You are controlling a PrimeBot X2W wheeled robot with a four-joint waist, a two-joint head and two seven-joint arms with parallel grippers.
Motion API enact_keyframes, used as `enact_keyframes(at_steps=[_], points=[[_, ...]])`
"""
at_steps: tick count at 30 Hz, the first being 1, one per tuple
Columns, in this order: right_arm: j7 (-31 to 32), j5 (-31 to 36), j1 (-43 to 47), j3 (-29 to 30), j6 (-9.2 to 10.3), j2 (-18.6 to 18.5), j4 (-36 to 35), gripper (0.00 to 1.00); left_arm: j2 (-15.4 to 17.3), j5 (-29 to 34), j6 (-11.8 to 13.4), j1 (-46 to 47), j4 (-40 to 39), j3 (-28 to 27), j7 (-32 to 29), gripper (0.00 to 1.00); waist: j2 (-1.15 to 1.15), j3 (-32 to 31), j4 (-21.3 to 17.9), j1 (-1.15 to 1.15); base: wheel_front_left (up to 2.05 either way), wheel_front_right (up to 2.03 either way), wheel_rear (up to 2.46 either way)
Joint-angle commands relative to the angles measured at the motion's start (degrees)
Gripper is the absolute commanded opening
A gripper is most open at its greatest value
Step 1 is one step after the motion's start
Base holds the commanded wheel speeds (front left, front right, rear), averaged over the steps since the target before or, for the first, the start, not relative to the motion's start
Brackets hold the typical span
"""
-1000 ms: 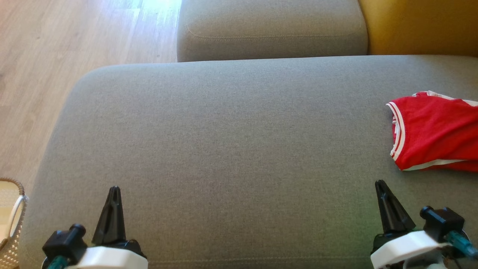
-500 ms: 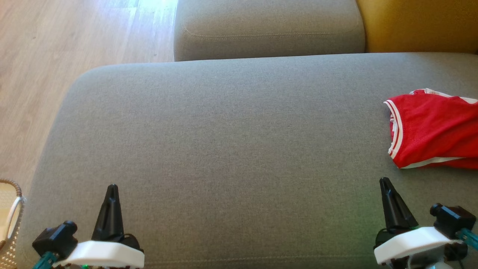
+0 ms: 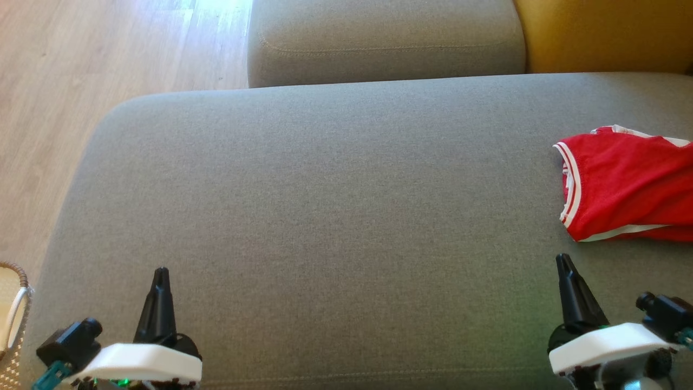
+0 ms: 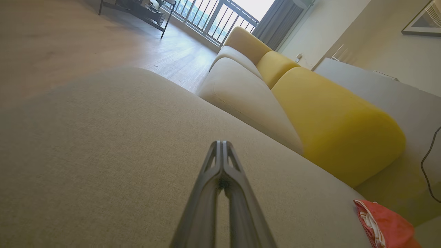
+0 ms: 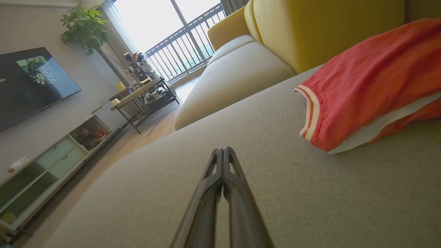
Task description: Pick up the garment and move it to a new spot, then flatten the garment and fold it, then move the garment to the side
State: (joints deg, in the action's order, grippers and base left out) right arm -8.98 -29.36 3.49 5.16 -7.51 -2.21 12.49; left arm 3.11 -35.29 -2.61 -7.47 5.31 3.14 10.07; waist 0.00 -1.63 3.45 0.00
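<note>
The garment (image 3: 628,187) is red with white trim and lies bunched at the right edge of the grey sofa seat (image 3: 335,216), cut off by the frame. It also shows as the garment (image 5: 365,89) at the upper right of the right wrist view and as the garment (image 4: 384,225) in the lower right corner of the left wrist view. My right gripper (image 3: 563,261) is shut and empty, a little nearer than the garment's near-left corner, not touching it. Far to the left, my left gripper (image 3: 160,273) is shut and empty over the seat's front. Both pairs of fingers (image 4: 222,146) (image 5: 223,151) meet at the tips.
A second grey seat cushion (image 3: 384,43) lies beyond the seat, with a yellow backrest (image 3: 606,35) at the far right. Wooden floor (image 3: 81,81) runs along the left. A woven basket (image 3: 13,319) stands at the lower left by the seat's corner.
The whole head picture has shifted slightly, so the camera moved. Both grippers have kept about the same height and stay shut. The garment lies as before.
</note>
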Motion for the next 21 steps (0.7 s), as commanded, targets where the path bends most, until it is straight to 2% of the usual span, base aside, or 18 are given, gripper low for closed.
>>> enact_keyframes(at_steps=[1,21], points=[[0.4,-2.1,-3.2,0.0,0.01,-0.3,-1.6,0.00,0.9,-1.9,-0.6,3.3,-1.4,-0.9,-0.4,0.00,0.00,0.0,-0.1,0.00,0.00,0.00,0.00],[3.6,-14.9,-4.6,0.3,0.01,-0.4,-1.0,0.00,1.2,-14.2,-1.5,5.4,0.6,-2.0,-3.2,0.00,0.00,0.4,-0.8,0.00,0.00,0.00,0.00]])
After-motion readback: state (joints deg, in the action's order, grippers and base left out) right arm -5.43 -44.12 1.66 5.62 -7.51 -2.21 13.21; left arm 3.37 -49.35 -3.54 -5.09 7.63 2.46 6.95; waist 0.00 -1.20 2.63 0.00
